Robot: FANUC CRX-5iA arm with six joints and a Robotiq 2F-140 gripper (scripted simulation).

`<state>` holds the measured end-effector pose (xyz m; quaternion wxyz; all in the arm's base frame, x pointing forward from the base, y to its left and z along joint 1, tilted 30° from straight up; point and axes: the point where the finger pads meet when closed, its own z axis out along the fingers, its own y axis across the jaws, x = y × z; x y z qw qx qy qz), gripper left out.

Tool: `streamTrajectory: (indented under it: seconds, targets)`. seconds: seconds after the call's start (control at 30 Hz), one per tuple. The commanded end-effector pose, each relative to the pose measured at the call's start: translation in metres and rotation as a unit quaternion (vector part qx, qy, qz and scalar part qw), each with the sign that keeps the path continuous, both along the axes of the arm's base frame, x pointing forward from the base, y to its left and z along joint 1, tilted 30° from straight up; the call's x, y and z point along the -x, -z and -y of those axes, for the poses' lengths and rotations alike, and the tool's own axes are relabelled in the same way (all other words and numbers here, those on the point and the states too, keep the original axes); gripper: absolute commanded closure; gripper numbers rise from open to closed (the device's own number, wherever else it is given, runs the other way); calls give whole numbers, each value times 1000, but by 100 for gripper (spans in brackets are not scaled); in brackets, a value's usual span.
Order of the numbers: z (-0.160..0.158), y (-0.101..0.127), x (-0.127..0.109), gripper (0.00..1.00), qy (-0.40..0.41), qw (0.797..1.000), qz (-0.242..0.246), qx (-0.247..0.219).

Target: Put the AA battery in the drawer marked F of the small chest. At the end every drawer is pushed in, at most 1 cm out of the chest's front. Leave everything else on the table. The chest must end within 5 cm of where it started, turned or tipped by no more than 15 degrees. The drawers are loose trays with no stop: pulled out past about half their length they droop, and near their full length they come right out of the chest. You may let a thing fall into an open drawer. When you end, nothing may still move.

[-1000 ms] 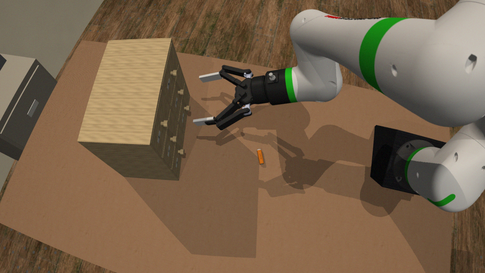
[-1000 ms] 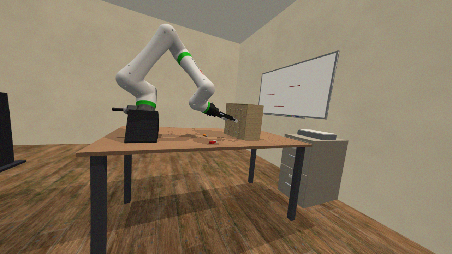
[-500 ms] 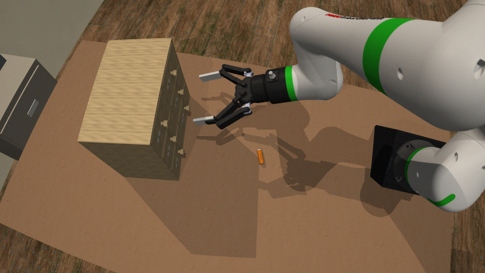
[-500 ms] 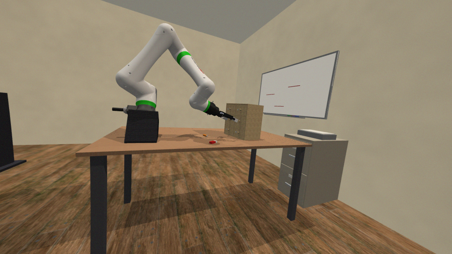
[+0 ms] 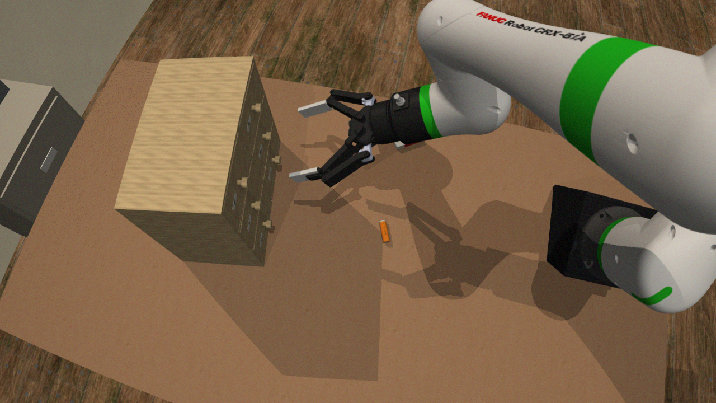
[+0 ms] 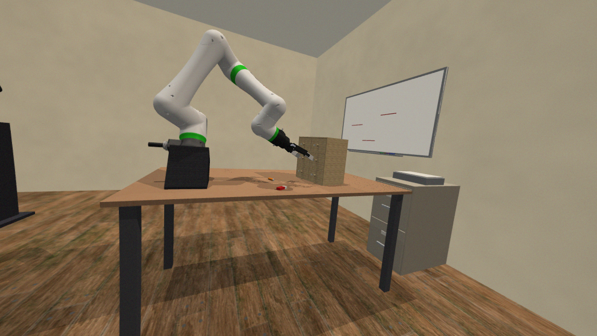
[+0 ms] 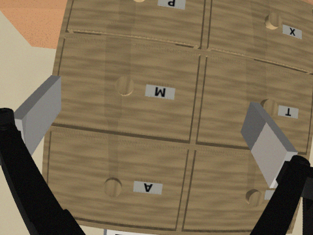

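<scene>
The AA battery is a small orange cylinder with a pale end and dark marks along its side, too small to read; it lies on its side on the worktop, between the small chest and the black base of the arm. The pincer stands wide open with nothing between its fingers, raised above the worktop and pointed at the chest's front; in the wrist view its pale pads frame the drawer labelled M, and the label T shows beside one pad. Above and below sit labels P, X and A; one more label is mostly hidden by a finger. The chest is upright, its visible drawers pushed in, each with a round wooden knob; a red and white object also lies on the worktop, near its edge.
</scene>
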<state>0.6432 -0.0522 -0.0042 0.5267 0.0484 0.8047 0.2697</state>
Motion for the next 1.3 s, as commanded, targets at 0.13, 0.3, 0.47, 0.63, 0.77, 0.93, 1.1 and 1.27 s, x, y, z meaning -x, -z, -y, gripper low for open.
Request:
streamTrajectory:
  seconds: [0.13, 0.3, 0.47, 0.63, 0.77, 0.93, 1.1, 1.27]
  targets:
    - [7, -8, 11, 0, -35, 998, -60, 13]
    - [10, -12, 16, 0, -50, 995, -85, 19]
    - [16, -19, 25, 0, -77, 988, -132, 30]
    - [24, -27, 36, 0, -108, 975, -187, 44]
    - [27, -31, 41, 0, -122, 968, -212, 50]
    - [37, -42, 55, 0, -162, 944, -281, 67]
    - [46, -53, 69, 0, -201, 911, -350, 84]
    - [54, -60, 79, 0, -229, 883, -398, 95]
